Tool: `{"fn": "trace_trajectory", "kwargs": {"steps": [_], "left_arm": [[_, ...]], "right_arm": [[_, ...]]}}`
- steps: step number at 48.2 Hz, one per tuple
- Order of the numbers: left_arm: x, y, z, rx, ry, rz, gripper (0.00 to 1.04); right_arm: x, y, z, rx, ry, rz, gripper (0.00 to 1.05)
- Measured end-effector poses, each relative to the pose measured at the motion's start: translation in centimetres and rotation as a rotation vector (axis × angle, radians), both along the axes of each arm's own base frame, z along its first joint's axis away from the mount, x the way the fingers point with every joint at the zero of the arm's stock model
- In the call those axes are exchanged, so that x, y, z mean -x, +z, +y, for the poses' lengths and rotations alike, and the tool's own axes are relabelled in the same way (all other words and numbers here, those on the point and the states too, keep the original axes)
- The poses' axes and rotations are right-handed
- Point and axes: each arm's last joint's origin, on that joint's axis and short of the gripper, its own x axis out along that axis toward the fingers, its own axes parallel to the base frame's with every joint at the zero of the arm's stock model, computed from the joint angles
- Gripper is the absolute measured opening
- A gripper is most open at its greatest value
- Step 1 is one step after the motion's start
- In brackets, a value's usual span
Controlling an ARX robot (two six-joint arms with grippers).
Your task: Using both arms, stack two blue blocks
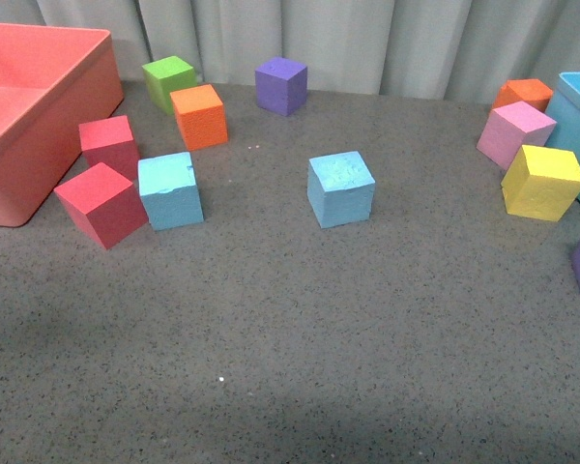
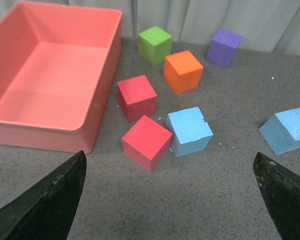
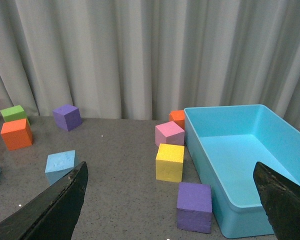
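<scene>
A grey table [image 1: 300,367] fills the front view, with a large coral bin [image 1: 19,184] at its far left and a light blue bin [image 3: 270,125] at its far right. Neither arm shows in that view. In the wrist views, I see the left gripper [image 2: 168,165] and the right gripper [image 3: 170,172] each spread wide and holding nothing. The middle blue block [image 1: 340,188] sits alone near the table's centre, with open space all round it. The left blue block [image 1: 170,190] is the awkward one, because a red cube [image 1: 102,204] rests against its side, touching or nearly so. I judge that a finger coming down on that side could land on the red cube, or pinch both together. Both arms meeting over one stack could also knock each other. The left block has a small notch [image 2: 205,118] at one top edge, so a block set off-centre there might tip.
</scene>
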Motion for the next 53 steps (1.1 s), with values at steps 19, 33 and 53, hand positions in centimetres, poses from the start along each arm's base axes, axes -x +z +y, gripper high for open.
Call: {"fn": "trace_trajectory", "kwargs": {"steps": [19,33,53], "left_arm": [[-16.7,-4.7,-4.7,-0.019,-0.019,0.384,0.98],[-21.7,-7.3,-5.8,0.009,0.01,0.519,0.98],[-23.7,-9.6,-6.4,0.075,0.031,0.659,0.98]], "right_arm": [[0.0,0.0,0.0,0.0,0.0,0.0,0.95],[0.0,0.0,0.0,0.0,0.0,0.0,0.95],[0.0,0.0,0.0,0.0,0.0,0.0,0.95]]}}
